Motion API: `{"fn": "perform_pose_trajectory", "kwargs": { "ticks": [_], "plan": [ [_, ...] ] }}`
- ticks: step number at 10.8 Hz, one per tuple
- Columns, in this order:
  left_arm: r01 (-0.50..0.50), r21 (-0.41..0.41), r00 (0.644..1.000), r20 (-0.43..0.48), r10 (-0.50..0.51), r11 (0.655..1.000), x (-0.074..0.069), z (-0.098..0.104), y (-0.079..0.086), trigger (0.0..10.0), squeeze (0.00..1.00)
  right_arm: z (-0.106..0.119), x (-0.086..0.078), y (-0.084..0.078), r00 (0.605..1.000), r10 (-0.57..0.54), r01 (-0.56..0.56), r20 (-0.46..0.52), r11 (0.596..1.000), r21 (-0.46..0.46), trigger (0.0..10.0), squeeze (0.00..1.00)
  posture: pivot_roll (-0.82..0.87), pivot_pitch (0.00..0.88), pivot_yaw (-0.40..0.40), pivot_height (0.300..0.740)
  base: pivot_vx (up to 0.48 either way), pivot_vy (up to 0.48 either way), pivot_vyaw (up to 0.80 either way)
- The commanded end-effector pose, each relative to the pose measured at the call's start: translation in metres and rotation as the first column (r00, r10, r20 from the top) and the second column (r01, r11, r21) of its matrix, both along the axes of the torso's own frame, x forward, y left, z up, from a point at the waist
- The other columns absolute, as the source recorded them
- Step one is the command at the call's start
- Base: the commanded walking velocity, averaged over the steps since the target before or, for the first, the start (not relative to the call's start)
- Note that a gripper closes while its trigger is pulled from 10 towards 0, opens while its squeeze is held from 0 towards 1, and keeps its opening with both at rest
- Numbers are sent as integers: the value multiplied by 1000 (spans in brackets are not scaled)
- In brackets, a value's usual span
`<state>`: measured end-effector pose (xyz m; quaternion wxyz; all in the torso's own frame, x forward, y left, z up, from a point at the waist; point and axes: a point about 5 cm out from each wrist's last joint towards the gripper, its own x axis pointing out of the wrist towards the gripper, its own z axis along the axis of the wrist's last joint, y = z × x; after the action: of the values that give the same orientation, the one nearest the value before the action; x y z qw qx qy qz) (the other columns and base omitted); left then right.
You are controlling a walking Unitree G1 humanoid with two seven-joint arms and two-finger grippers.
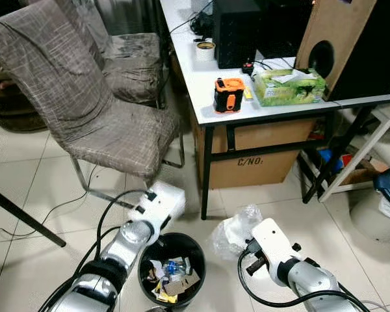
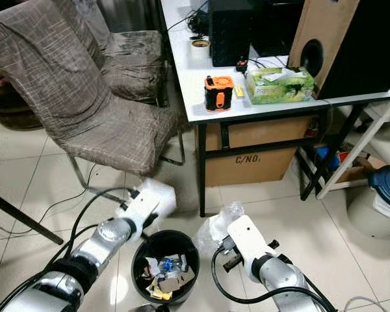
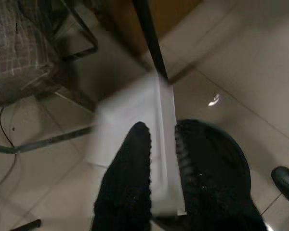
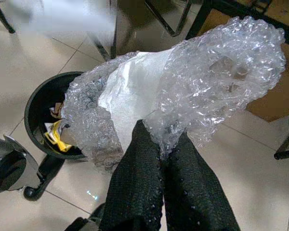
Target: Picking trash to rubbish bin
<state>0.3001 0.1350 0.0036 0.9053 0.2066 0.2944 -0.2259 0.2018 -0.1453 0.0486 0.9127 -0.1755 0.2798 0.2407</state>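
Observation:
A black rubbish bin stands on the tiled floor between my arms, with paper and wrappers inside. My left gripper is shut on a white piece of trash, held just above the bin's far left rim. My right gripper is shut on a crumpled sheet of bubble wrap with white paper inside it. That bubble wrap hangs to the right of the bin, a little above the floor.
A grey fabric chair stands behind the bin on the left. A white table with black legs holds an orange device and a green tissue box. A cardboard box sits under it. A cable lies on the floor.

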Motion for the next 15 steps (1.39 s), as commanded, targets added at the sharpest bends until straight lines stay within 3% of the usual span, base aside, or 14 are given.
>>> {"fn": "perform_pose_trajectory", "kwargs": {
  "ticks": [1,3,4,5,6,8,9,10,11,12,14,15],
  "plan": [
    [-4,-11,1000,3,4,1000,2,1,0,10000,1000,4,0,-4,1000,-8,8,11,1000,-10,10000,0,-140,92,55,740,0,0,0],
    [2,-88,1000,-6,-3,996,-2,-1,-6,10000,1000,4,1,-6,1000,-10,10,8,1000,-20,10000,0,-137,90,49,740,0,0,0],
    [8,-73,1000,12,-8,997,-3,-1,-5,10000,1000,4,4,-7,1000,-17,18,20,999,-30,10000,0,-132,85,47,740,0,0,0],
    [-29,-66,996,87,35,997,-1,7,10,10000,361,8,15,-9,998,-38,40,59,999,-27,10000,0,-122,74,46,740,0,0,0],
    [-72,-63,985,152,81,995,-2,15,26,10000,0,7,23,-5,996,-35,35,81,999,-1,10000,0,-111,71,44,740,0,0,0],
    [-185,-38,947,260,189,982,-20,39,73,10000,0,-10,48,13,997,1,-3,75,999,32,10000,0,-73,70,29,740,0,0,0],
    [-196,-46,936,288,201,980,-30,52,86,10000,0,-19,57,21,998,29,-32,53,998,50,10000,0,-43,74,17,740,0,0,0],
    [-136,-52,934,327,146,989,-43,75,95,10000,0,-28,71,39,996,93,-94,14,993,72,10000,0,-16,78,8,740,0,0,0],
    [-71,-52,935,345,84,996,-50,91,97,10000,0,-31,77,54,986,168,-166,-14,982,91,10000,0,9,87,-2,740,0,0,0],
    [27,-67,946,324,-4,997,-62,110,97,10000,0,-32,81,77,945,326,-323,-35,944,64,10000,0,28,92,-4,740,0,0,0],
    [247,-103,956,190,-225,964,-93,125,89,10000,0,-22,92,105,883,470,-468,-21,882,55,10000,0,41,104,-2,740,0,0,0],
    [275,-104,955,148,-258,956,-98,126,90,10000,0,-19,94,110,870,492,-490,-18,869,62,10000,0,42,111,3,740,0,0,0]
  ]
}}
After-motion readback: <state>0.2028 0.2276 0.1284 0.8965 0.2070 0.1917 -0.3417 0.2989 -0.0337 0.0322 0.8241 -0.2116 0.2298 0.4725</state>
